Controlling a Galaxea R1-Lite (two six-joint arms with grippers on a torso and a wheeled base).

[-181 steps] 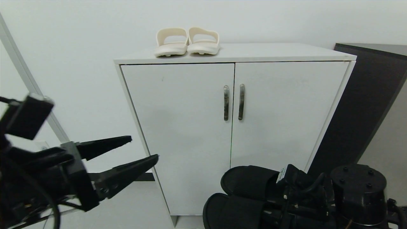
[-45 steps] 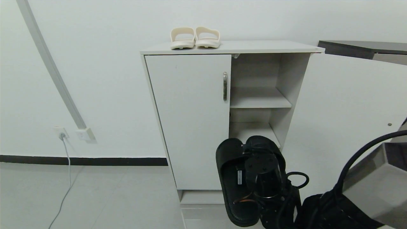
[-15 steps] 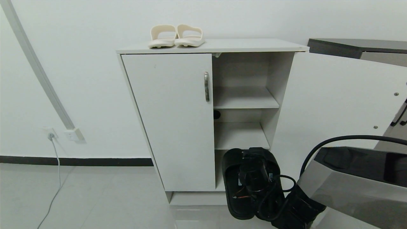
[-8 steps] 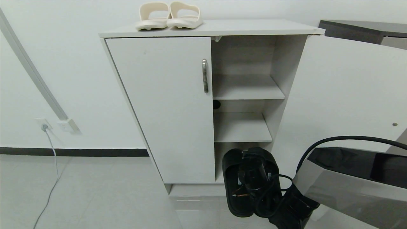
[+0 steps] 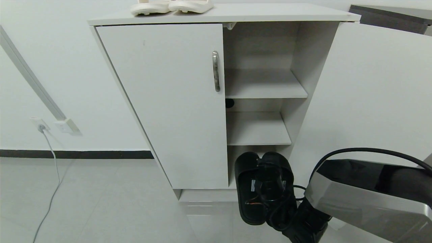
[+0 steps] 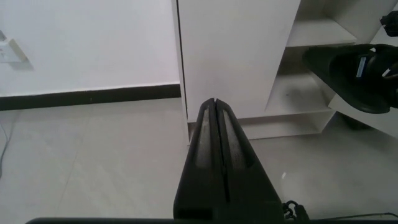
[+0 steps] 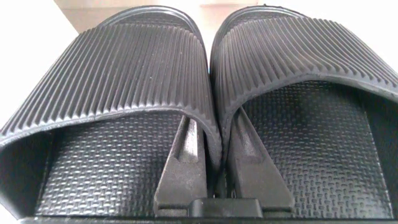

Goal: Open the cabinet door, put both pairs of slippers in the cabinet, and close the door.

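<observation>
A white cabinet (image 5: 270, 11) stands against the far wall. Its right door (image 5: 364, 91) is swung wide open and its left door (image 5: 162, 101) is shut. The cream slippers (image 5: 172, 6) sit side by side on the cabinet's top, toward the left.

My right gripper (image 7: 214, 134) holds the black slippers (image 5: 258, 182) as a pair just in front of the bottom compartment (image 5: 232, 168), above the floor (image 5: 101, 202). One of its fingers (image 7: 186, 155) goes under each strap, and together they pinch the two touching inner strap walls. My left gripper (image 6: 214, 106) hangs low over the floor to the left, near the shut door, with its fingers pressed together and holding nothing.

I judge the step in hand to be sliding the black pair into the bottom compartment. To do it well I want a firm pinch, because soft strap walls could slip free. The pair should go in low and straight, toes first, under the middle shelf (image 5: 256, 130). It must pass between the edge of the left door and the cabinet's right wall without brushing either. I would set both soles flat on the compartment floor, well inside, so the door can close. Only then would I spread the fingers and draw them straight back out from under the straps, so that the slippers are not dragged forward
</observation>
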